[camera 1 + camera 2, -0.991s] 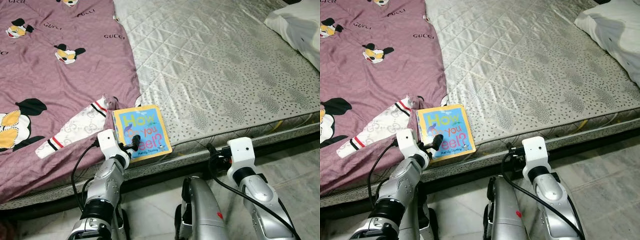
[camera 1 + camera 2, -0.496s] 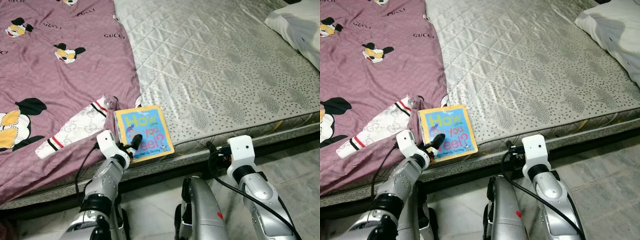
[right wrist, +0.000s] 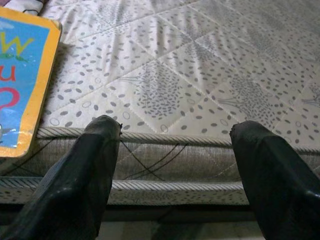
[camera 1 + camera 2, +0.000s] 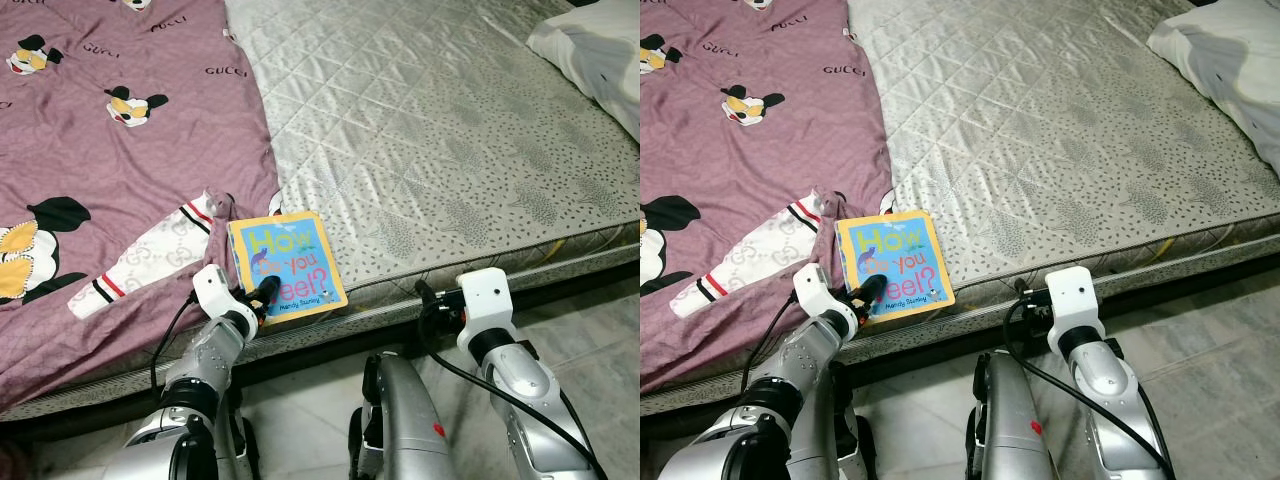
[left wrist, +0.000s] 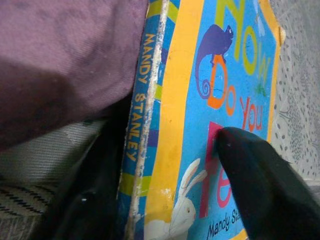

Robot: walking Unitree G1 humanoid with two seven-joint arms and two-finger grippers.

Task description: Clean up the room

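Observation:
A colourful children's board book (image 4: 288,263) lies flat at the mattress's near edge, beside the purple blanket. My left gripper (image 4: 258,293) is at its lower left corner. In the left wrist view one black finger (image 5: 255,175) presses on the blue cover (image 5: 220,100) and the other sits under the spine, so the gripper is open astride the book's spine edge. My right gripper (image 3: 172,135) is open and faces the mattress edge to the right of the book, holding nothing. The right arm's white wrist (image 4: 482,300) is below the bed edge.
A purple cartoon-print blanket (image 4: 120,150) covers the bed's left side, with a white striped garment (image 4: 160,255) on it. The grey quilted mattress (image 4: 450,150) is bare on the right. A white pillow (image 4: 600,50) lies at the far right. Tiled floor (image 4: 590,330) runs below the bed.
My left gripper has turned a little at the book's lower left corner. The book has stayed in place. The right arm has barely moved.

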